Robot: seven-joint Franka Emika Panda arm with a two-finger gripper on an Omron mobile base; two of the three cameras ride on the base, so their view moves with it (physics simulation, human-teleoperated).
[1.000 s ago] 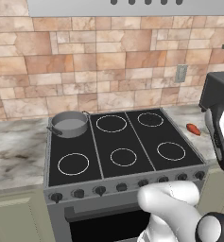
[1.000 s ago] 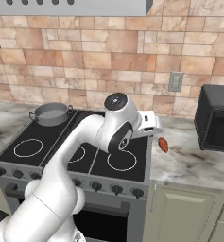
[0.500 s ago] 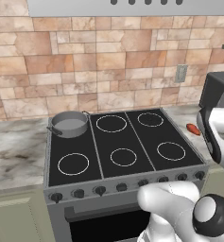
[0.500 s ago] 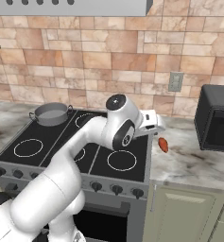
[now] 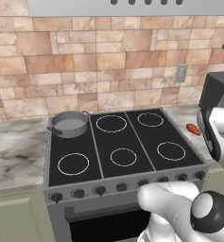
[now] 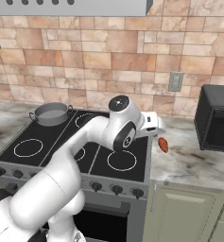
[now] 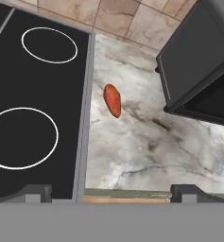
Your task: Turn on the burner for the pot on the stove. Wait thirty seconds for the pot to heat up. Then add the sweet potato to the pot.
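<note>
The grey pot [image 5: 68, 124] [image 6: 50, 113] sits on the back left burner of the stove [image 5: 132, 163] [image 6: 47, 160], whose black cooktop [image 7: 38, 90] carries white rings. The orange-red sweet potato [image 7: 112, 100] [image 6: 163, 144] [image 5: 193, 129] lies on the marble counter just right of the stove. My gripper [image 7: 112, 194] [image 6: 155, 129] hangs above the stove's right edge, up and slightly to the left of the sweet potato, apart from it. It is open, with its dark fingertips [image 7: 35, 193] far apart and nothing between them.
A black microwave [image 6: 217, 118] [image 7: 203, 61] stands on the counter to the right of the sweet potato. A row of black knobs [image 5: 123, 186] [image 6: 116, 189] lines the stove front. The marble counter [image 7: 146, 146] [image 5: 14, 156] runs on both sides of the stove.
The arm has swung a little further right and down, bringing the hand closer over the sweet potato. The jaws stay wide. Pot and sweet potato have not moved.
</note>
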